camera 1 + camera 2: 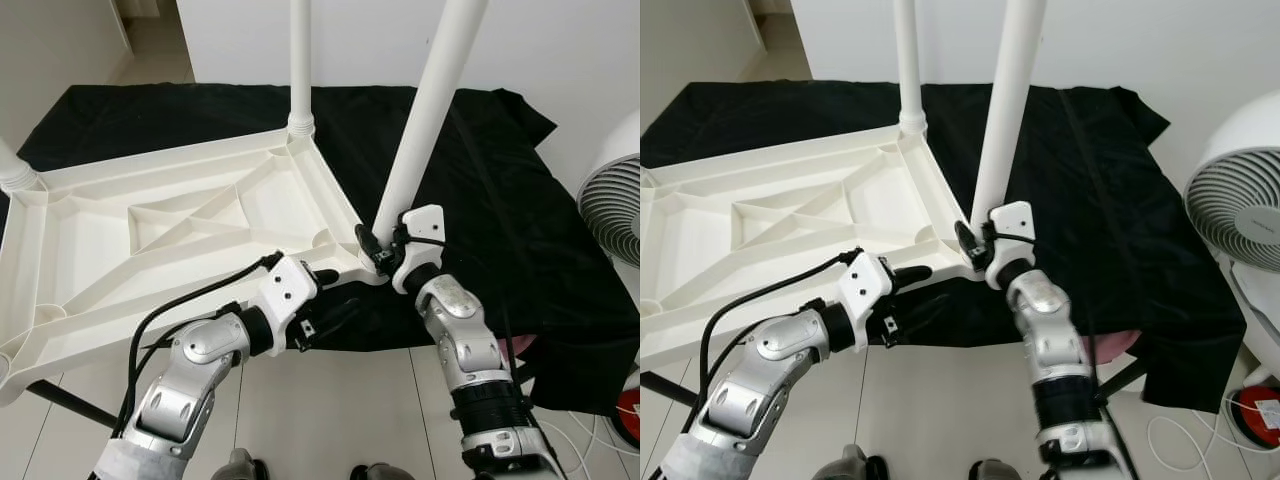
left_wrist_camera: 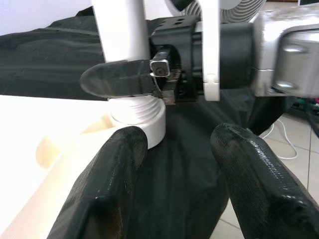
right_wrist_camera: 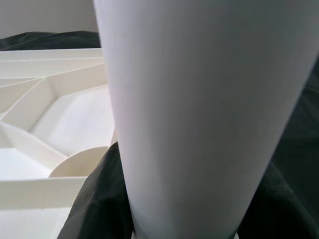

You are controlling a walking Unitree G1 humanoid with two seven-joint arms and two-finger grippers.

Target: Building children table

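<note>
A white plastic table top (image 1: pixel 150 230) lies upside down on a black cloth (image 1: pixel 500 190). One white leg (image 1: pixel 300 60) stands upright in the far corner. Another leg stub (image 1: pixel 12 172) shows at the left corner. A third leg (image 1: pixel 430 110) leans in the near right corner socket (image 2: pixel 142 119), and my right gripper (image 1: pixel 385 250) is shut on its base. That leg (image 3: pixel 199 109) is very close in the right wrist view. My left gripper (image 1: pixel 335 293) hangs open just left of that corner, below the table's near edge, its fingers (image 2: pixel 114 169) empty.
A white fan (image 1: pixel 612 200) stands at the right. Cables (image 1: pixel 590 430) and a red object (image 1: pixel 628 415) lie on the tiled floor (image 1: pixel 330 410) near my right side. A white wall (image 1: pixel 370 40) runs behind the cloth.
</note>
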